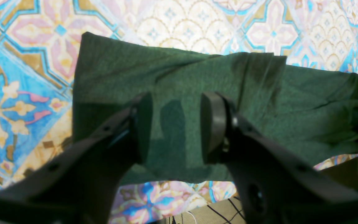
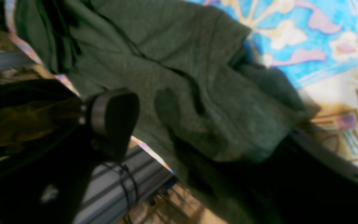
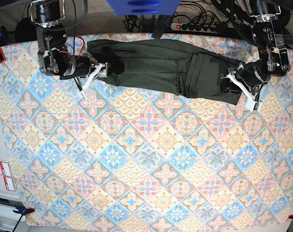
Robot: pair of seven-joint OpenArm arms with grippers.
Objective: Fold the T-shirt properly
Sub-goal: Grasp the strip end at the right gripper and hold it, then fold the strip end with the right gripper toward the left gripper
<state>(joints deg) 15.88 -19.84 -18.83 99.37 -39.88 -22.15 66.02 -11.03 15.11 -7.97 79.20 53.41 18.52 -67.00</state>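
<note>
The dark olive-green long-sleeved knit T-shirt (image 3: 161, 65) lies as a long narrow band along the far edge of the table covered in a patterned tile-print cloth (image 3: 137, 159), running from about ten o'clock to two o'clock in the base view. Its sides already appear folded inward, which would explain the strip shape and the overlapping layer seen near its two o'clock end.

The right gripper (image 3: 91, 76) sits at the ten o'clock end of the band, at its edge. In the right wrist view one dark finger pad (image 2: 112, 115) stands clear of the cloth and the fingers are spread wide, with fabric lying between them; whether the far finger touches the shirt is too dark and blurred to tell.

The left gripper (image 3: 243, 88) waits at the two o'clock end. Its fingers (image 1: 211, 124) are parted to a moderate gap above the shirt (image 1: 179, 102) with nothing clamped between them.

Both arms standing at opposite ends suggests they are placed to take the ends and bring one over the other, the likely next fold.
</note>
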